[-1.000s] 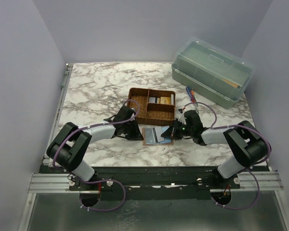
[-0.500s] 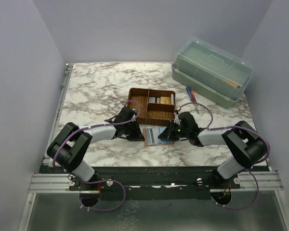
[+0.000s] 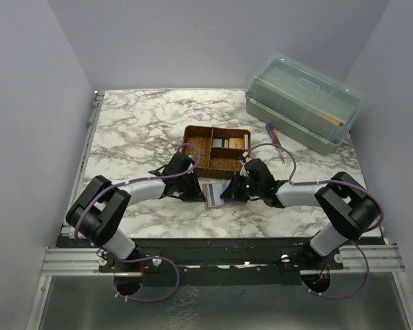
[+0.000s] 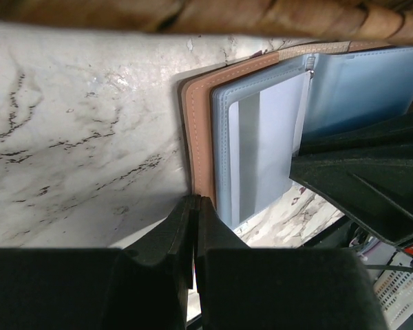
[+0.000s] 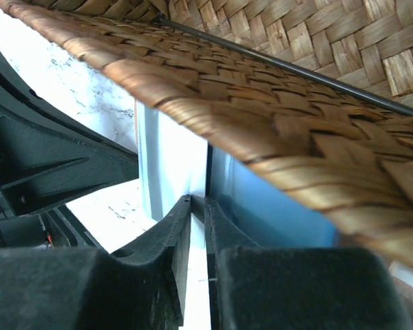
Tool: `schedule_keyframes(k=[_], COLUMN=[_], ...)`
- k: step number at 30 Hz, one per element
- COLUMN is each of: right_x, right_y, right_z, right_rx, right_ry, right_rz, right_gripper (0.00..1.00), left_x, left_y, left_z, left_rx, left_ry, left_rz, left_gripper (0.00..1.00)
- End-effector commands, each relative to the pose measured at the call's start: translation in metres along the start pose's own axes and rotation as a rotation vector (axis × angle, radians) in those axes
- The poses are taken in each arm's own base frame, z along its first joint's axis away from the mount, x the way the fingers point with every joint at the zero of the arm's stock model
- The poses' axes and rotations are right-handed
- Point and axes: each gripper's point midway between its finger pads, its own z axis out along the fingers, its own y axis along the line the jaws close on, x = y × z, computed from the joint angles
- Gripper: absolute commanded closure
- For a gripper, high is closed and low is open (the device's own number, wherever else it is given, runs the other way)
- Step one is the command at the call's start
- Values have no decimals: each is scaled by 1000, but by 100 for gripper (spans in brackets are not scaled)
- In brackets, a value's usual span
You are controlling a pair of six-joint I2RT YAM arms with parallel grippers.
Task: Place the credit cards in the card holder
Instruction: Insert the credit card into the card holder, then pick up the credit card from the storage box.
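The tan card holder (image 3: pixel 214 193) lies open in front of the woven tray, its bluish clear pockets up. In the left wrist view my left gripper (image 4: pixel 196 199) is shut on the card holder's tan edge (image 4: pixel 201 130). A whitish credit card (image 4: pixel 268 144) sits partly inside a clear pocket. My right gripper (image 3: pixel 230 192) is over the card holder's right half. In the right wrist view it (image 5: pixel 198 199) is slightly open around the whitish credit card (image 5: pixel 171 161), beside a blue pocket (image 5: pixel 275 213). More credit cards (image 3: pixel 228 143) lie in the tray.
The brown woven divided tray (image 3: pixel 205 159) stands just behind the card holder, and its rim (image 5: pixel 261 103) hangs close over my right fingers. Red and blue pens (image 3: pixel 274 137) lie to its right. A large translucent green box (image 3: pixel 303 102) stands at the back right.
My right gripper has moved left, from the card holder's right edge to over it, carrying the card across the pockets. My left gripper has stayed on the card holder's left edge.
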Motion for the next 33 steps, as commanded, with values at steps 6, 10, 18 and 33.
schedule_keyframes(k=[6,10,18,33], right_x=[9,-3,-74,-231], right_y=[-6,0,23,-19], right_z=[-18,-31,-64,-65], right_rx=[103,133,278,797], right_ry=[17,-1,-118,-290], right_rz=[-35,-90,-250,-276], right_gripper=[74,66,43,31], left_x=[-3,-6,-27,-88], left_y=[8,7,-37,-103], left_z=[-13,-27,-71,-101], left_rx=[-62,-59,62,134], left_ry=[-20,-39,-139,-231], left_rz=[37,48,148,429], left_gripper=[90,83,61,41])
